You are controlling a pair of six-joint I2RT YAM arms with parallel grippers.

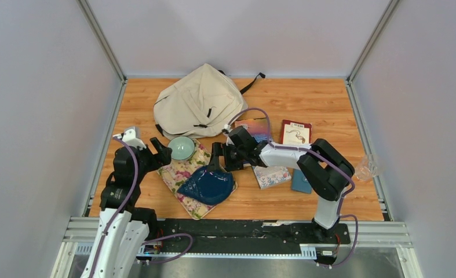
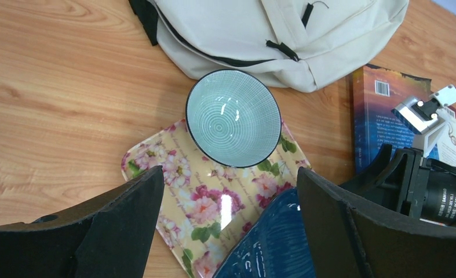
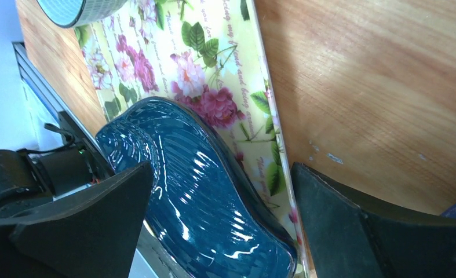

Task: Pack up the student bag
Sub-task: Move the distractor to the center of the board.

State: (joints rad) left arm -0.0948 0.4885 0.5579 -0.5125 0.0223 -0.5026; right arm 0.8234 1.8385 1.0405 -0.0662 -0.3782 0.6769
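Note:
The student bag (image 1: 199, 104), cream with black straps, lies at the back of the table, its lower edge (image 2: 283, 35) just beyond a pale green bowl (image 2: 234, 119). The bowl (image 1: 181, 147) sits on the far corner of a floral tray (image 1: 179, 174), and a dark blue leaf-shaped dish (image 1: 208, 185) rests on the tray's near half. My left gripper (image 1: 160, 150) is open, hovering over the tray (image 2: 202, 202) just left of the bowl. My right gripper (image 1: 219, 157) is open too, low over the tray's right edge (image 3: 237, 69) and the blue dish (image 3: 196, 191), holding nothing.
Two books (image 1: 254, 128) (image 1: 295, 132) lie right of the bag. A floral packet (image 1: 272, 175) and a small blue book (image 1: 301, 180) lie under the right forearm. A clear plastic cup (image 1: 367, 168) stands at the right rail. Walls enclose three sides.

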